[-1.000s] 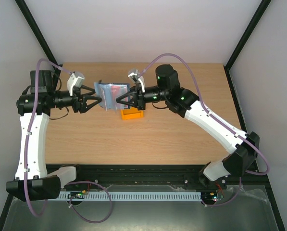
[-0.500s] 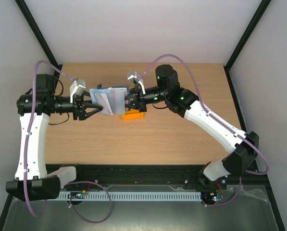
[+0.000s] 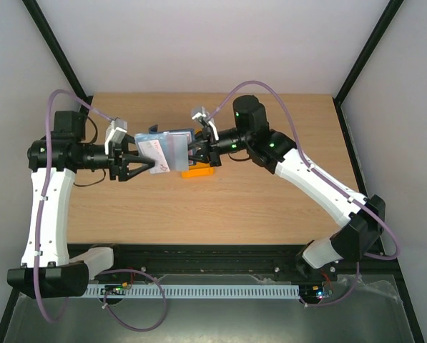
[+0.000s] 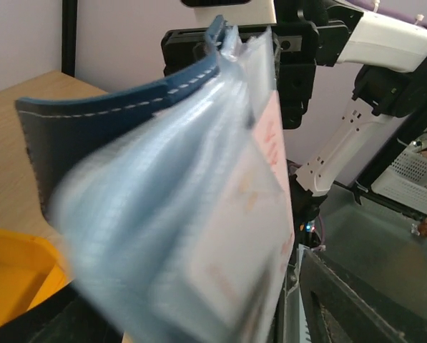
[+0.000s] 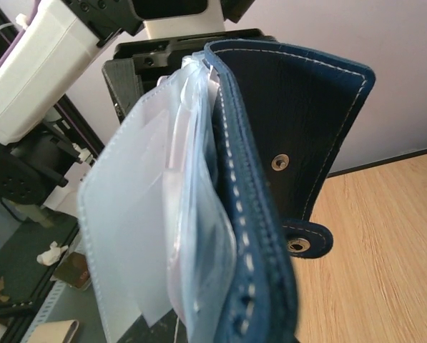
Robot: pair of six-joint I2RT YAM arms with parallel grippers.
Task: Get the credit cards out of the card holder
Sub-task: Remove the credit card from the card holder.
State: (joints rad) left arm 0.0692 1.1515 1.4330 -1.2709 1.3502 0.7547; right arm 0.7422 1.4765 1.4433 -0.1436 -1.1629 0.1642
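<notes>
wooden table [image 3: 270, 207], white-walled cell. card holder [image 3: 176, 146] is held off the surface above the orange bin [image 3: 197, 171], its long axis running left-right between the arms. right gripper [image 3: 195, 151] pinches its navy cover. clear sleeves with the credit cards [image 3: 153, 147] fan toward the left gripper [image 3: 147, 161], the nearer arm, jaws parted about the sleeve edge; contact unclear. since a second ago: left jaws narrower, sleeves closer to them.

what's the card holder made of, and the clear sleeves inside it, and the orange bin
The card holder looks like navy leather or faux leather: matte grain, pale stitching along the edges, metal snaps. The sleeves seem thin soft plastic, translucent, glossy and wavy. The orange bin is probably hard moulded plastic, smooth and evenly coloured.
</notes>
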